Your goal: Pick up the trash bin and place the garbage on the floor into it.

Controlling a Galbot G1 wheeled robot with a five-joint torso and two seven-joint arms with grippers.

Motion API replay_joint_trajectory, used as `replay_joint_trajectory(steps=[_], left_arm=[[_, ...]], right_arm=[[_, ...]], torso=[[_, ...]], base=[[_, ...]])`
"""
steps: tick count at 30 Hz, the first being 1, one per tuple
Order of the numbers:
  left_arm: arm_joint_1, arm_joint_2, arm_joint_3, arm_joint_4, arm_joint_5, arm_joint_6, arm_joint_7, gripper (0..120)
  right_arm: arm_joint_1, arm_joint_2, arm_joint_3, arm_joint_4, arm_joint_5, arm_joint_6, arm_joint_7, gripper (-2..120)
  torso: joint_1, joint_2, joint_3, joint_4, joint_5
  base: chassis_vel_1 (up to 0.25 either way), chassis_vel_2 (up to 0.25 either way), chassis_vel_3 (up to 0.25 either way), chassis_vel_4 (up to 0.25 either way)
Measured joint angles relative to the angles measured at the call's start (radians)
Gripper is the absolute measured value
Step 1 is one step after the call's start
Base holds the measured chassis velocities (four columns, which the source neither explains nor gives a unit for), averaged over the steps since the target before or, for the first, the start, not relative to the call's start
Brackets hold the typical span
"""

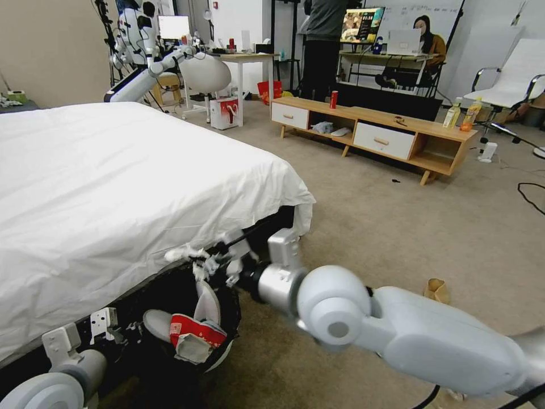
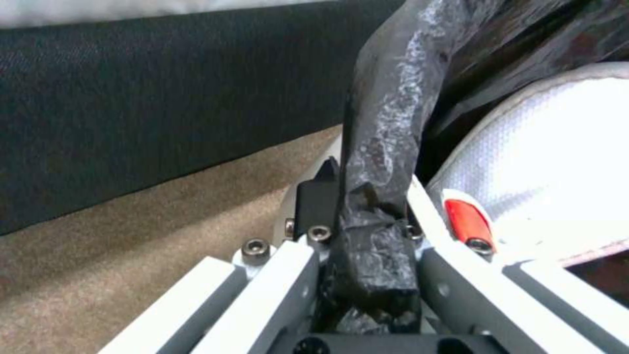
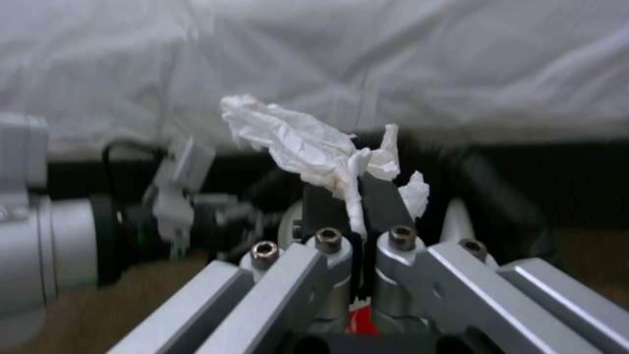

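Right gripper (image 3: 357, 206) pinching crumpled white tissue (image 3: 308, 142) above trash bin (image 1: 224, 355), left gripper (image 2: 367, 216) clamping the bin's black bag rim (image 2: 393, 123), red-and-white wrapper (image 1: 196, 335) lying inside, beside bed (image 1: 113, 187).

Beige-grey carpeted floor (image 1: 397, 227) spans the frame. A tan paper bag (image 1: 436, 290) lies on it at lower right. A white-sheeted bed (image 1: 113, 187) stands on it at left, a low wooden cabinet (image 1: 369, 133) at upper right.
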Motion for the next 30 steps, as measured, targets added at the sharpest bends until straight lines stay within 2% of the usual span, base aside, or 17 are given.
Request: replay_joint_trajectory(steps=[15, 30], left_arm=[[0.003, -0.005, -0.007, -0.002, 0.0, 0.0, 0.0, 1], [0.016, -0.01, -0.014, -0.006, 0.006, 0.0, 0.002, 1]], right_arm=[[-0.053, 0.02, -0.074, -0.055, -0.03, -0.058, 0.057, 0], [-0.071, 0.016, -0.075, -0.087, -0.075, -0.057, 0.061, 0]], torso=[[0.0, 0.0, 0.0, -0.0001, 0.0], [0.0, 0.0, 0.0, 0.0, 0.0001]], base=[[0.0, 0.0, 0.0, 0.0], [0.0, 0.0, 0.0, 0.0]])
